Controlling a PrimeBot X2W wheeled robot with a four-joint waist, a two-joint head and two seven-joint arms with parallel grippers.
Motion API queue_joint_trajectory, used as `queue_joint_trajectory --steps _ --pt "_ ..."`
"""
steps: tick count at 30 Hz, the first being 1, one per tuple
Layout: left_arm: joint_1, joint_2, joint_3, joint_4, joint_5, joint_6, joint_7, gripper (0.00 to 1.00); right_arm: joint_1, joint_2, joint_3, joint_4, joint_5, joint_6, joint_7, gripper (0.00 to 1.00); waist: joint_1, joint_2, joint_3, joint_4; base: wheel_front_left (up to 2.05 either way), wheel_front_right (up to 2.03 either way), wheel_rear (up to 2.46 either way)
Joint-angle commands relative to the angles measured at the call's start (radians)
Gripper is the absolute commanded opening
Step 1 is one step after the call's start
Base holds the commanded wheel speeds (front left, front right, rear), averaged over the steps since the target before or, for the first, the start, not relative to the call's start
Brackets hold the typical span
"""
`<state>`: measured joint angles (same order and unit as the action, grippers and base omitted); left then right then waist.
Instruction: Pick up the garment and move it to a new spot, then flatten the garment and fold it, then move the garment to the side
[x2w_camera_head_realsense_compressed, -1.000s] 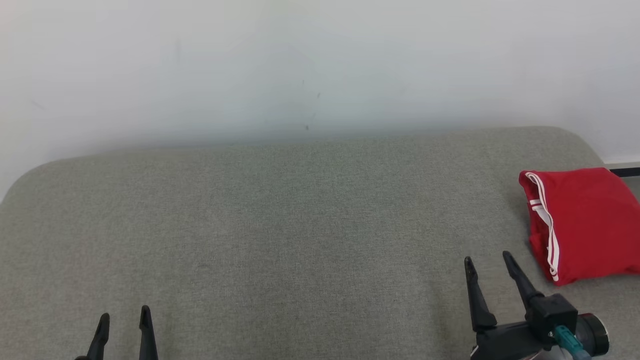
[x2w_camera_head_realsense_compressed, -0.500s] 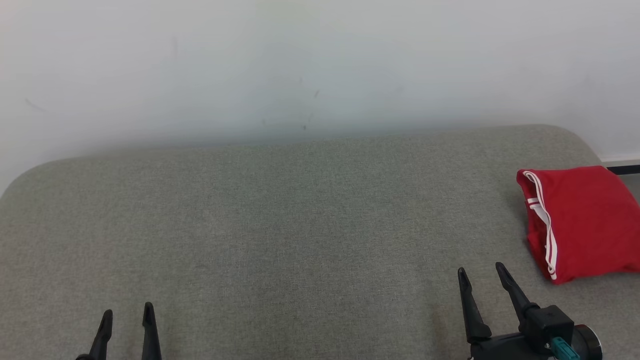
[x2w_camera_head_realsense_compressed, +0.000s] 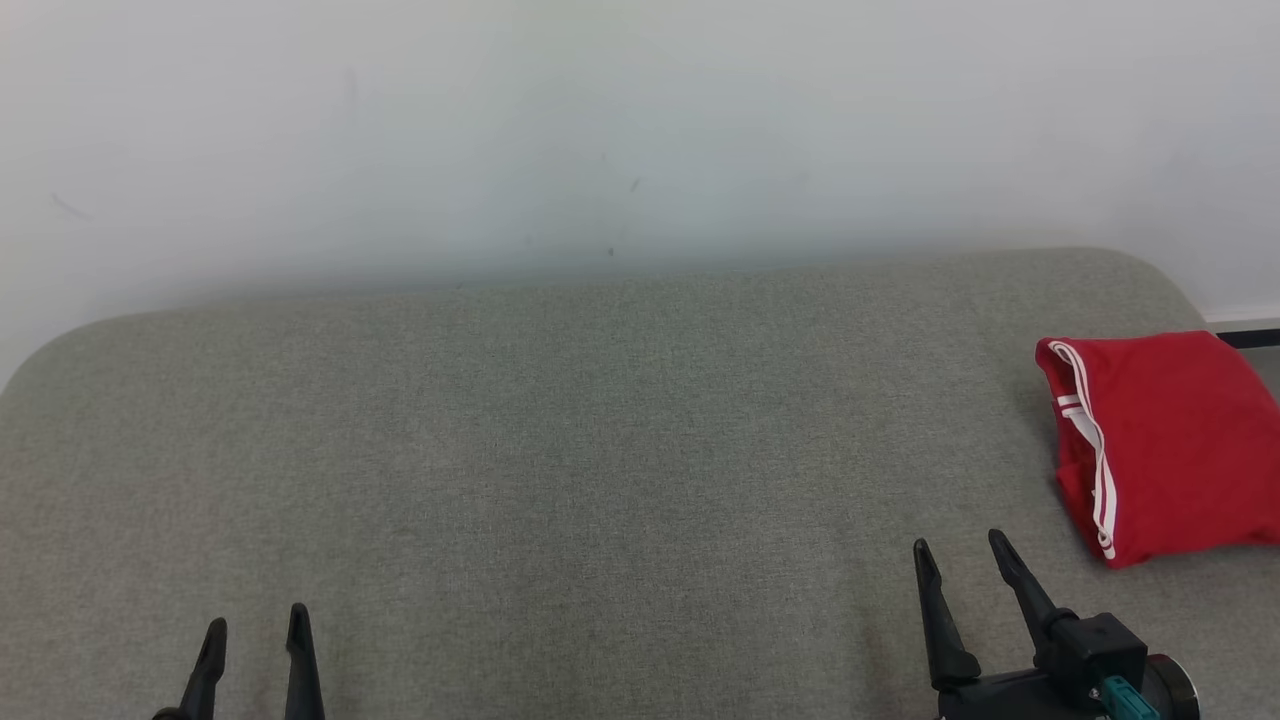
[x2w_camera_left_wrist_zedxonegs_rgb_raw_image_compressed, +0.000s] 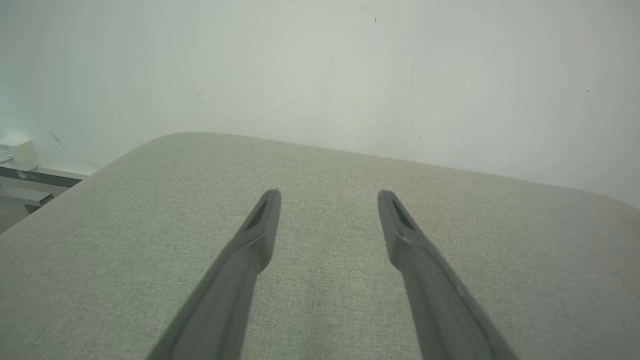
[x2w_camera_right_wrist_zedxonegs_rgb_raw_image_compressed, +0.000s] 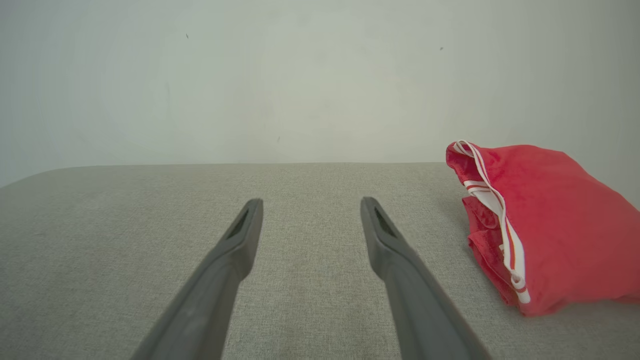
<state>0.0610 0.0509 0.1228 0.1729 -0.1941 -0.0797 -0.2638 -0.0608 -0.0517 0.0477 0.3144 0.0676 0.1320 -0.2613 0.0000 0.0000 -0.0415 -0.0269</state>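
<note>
The garment (x2w_camera_head_realsense_compressed: 1165, 445) is red with white stripes along one edge, folded into a compact bundle at the right end of the grey padded surface (x2w_camera_head_realsense_compressed: 600, 450). In the right wrist view the garment (x2w_camera_right_wrist_zedxonegs_rgb_raw_image_compressed: 545, 225) lies to the right of the fingers, apart from them. My right gripper (x2w_camera_head_realsense_compressed: 958, 550) is open and empty, low at the right, just left of and nearer than the bundle. Low at the left, my left gripper (x2w_camera_head_realsense_compressed: 255, 625) is open with nothing between its fingers. The left gripper (x2w_camera_left_wrist_zedxonegs_rgb_raw_image_compressed: 329, 195) hovers over bare fabric.
A pale wall (x2w_camera_head_realsense_compressed: 600, 130) rises right behind the padded surface. The surface has rounded far corners. Past its left end, a small white box (x2w_camera_left_wrist_zedxonegs_rgb_raw_image_compressed: 17, 152) sits on a ledge. A dark strip (x2w_camera_head_realsense_compressed: 1250, 340) shows beyond the right end.
My right gripper has drawn back toward the near edge and slightly left, away from the garment. The left gripper has barely shifted. The folded garment lies still.
</note>
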Motion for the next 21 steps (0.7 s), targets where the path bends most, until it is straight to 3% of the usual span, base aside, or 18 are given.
queue_joint_trajectory --steps 1,11,12,21 --pt "0.003 -0.001 0.001 -0.007 -0.002 -0.001 0.0 1.0 0.006 0.002 0.002 0.002 0.005 -0.003 -0.004 1.0 0.0 0.0 0.0 0.0 0.0 0.0 0.0" --pt "0.0 0.0 -0.001 -0.002 0.004 -0.003 0.0 1.0 -0.005 0.002 0.013 0.013 0.013 -0.003 -0.004 1.0 0.0 0.0 0.003 -0.002 0.0 0.0 0.0" --pt "-0.001 0.0 -0.002 -0.002 0.004 -0.001 0.0 0.0 -0.002 0.0 0.012 0.012 0.008 0.0 0.0 0.0 0.0 0.0 0.003 -0.002 0.0 0.0 0.0" --pt "0.008 -0.01 0.001 0.063 -0.037 -0.002 0.022 0.0 0.031 0.0 0.004 0.066 0.056 0.0 0.02 0.0 0.0001 0.0 0.004 -0.001 0.0 0.0 0.0"
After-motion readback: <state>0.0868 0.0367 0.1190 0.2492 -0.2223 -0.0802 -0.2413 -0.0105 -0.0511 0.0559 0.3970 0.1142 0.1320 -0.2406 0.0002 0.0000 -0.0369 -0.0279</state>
